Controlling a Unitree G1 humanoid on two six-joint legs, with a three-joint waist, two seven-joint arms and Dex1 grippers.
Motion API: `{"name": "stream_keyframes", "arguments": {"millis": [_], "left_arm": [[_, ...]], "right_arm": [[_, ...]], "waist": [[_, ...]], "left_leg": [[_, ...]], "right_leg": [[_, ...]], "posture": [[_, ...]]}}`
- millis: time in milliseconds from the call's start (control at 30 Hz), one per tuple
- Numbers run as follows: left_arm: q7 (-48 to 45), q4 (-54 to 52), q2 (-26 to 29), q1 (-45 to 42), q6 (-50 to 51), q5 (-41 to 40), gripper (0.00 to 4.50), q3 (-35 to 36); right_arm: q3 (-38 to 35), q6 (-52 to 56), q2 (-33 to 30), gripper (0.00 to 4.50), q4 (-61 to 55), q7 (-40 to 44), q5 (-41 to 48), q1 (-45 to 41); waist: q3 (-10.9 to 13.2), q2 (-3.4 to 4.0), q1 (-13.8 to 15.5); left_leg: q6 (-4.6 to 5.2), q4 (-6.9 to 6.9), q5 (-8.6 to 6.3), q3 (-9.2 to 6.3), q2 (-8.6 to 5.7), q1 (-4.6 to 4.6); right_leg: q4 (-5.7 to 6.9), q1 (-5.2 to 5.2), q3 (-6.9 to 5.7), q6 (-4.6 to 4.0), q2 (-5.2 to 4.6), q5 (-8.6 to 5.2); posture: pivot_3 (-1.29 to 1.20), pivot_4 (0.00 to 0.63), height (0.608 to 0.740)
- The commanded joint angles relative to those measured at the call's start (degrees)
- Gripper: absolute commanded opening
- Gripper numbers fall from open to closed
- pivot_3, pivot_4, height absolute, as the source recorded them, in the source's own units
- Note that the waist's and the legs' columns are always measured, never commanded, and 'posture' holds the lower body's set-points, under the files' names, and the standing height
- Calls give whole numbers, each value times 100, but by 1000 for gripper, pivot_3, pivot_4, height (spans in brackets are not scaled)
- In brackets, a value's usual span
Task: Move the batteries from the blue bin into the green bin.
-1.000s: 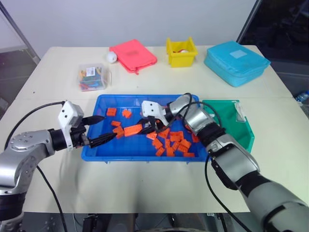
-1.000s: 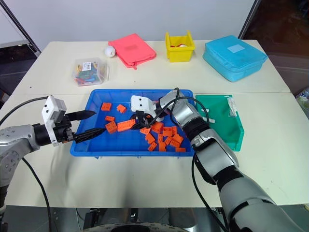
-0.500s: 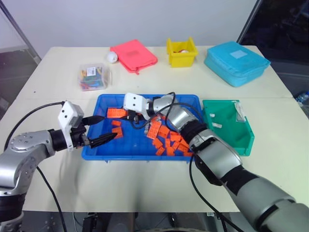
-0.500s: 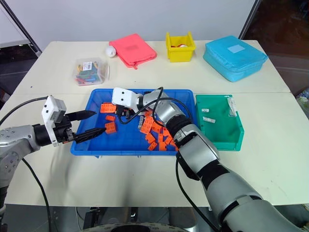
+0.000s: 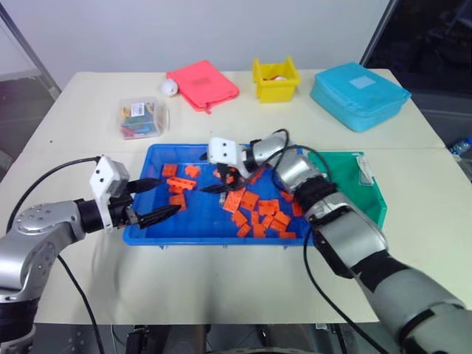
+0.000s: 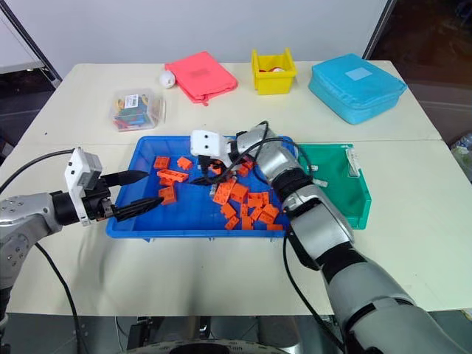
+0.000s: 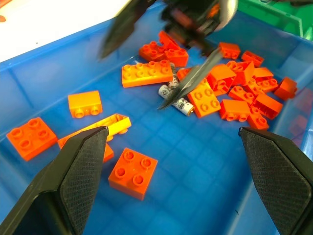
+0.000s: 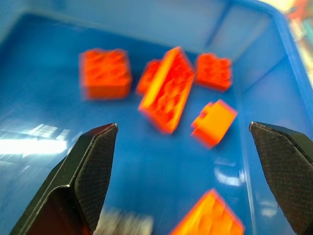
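- Hovering spread wide over blue bin (image 5: 147, 234): right end effector (image 5: 221, 179), nothing held.
- Waiting spread at bin's left edge: left end effector (image 5: 158, 199).
- Lying among orange bricks (image 7: 146, 73): batteries (image 7: 177, 99); green bin (image 5: 372, 206) alongside.

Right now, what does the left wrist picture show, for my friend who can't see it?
A shallow bright blue plastic tray holds scattered orange toy bricks and small silvery-white cylinder batteries near the middle. The left end effector is open low over the tray, and the right end effector is open above the batteries, holding nothing.

Head pair looks down; wrist views close inside blue bin (image 5: 151, 234)
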Motion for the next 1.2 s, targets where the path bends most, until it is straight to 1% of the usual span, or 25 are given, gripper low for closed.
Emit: {"name": "stream_keyframes", "arguments": {"millis": [33, 233, 300, 467, 767, 933, 1200], "left_arm": [[-43, -93, 66, -43, -82, -59, 4500, 160], [-114, -10, 90, -141, -103, -11, 4500, 78], [-126, 5, 92, -174, -100, -1, 4500, 67], [-125, 1, 78, -196, -88, 12, 4500, 61], [-16, -78, -26, -136, -103, 31, 4500, 7], [56, -25, -87, -195, -140, 59, 4500, -39], [125, 22, -166, -240, -192, 119, 4500, -72]], "right_arm": [[51, 493, -254, 4428, -992, 506, 182, 393], [116, 957, -385, 4428, -1619, 526, 149, 829], [134, 976, -351, 4428, -1535, 405, 86, 863], [172, 800, -313, 4428, -852, 23, -113, 718], [210, 848, -293, 4428, -145, -9, -232, 381], [242, 936, -258, 4428, -151, 112, -217, 367], [339, 1195, -232, 4428, -613, 272, -197, 620]], "waist": [[0, 0, 16], [1, 2, 1], [1, 2, 10], [0, 0, 14], [0, 0, 13], [0, 0, 16], [0, 0, 19]], "left_leg": [[0, -2, 0, 0, 0, 0], [0, 2, 0, 8, 1, 1], [-1, 4, 1, 4, 1, 2], [-2, 6, 2, 6, 0, 4], [-2, 6, 2, 5, 0, 7], [-2, 7, 2, 4, 0, 8], [-2, 6, 2, 3, 0, 7]], "right_leg": [[0, -1, 0, 0, 0, 0], [0, -6, 0, 0, 7, 0], [1, -3, -2, -1, 10, 0], [0, 2, -3, -2, 1, 1], [0, 4, -4, -2, 3, 1], [0, 6, -5, -2, 2, 1], [0, 6, -5, -2, 2, 1]], "posture": [[0, 150, 740], [0, 150, 740], [0, 150, 740], [0, 150, 740], [0, 150, 740], [0, 150, 740], [0, 150, 740]]}}
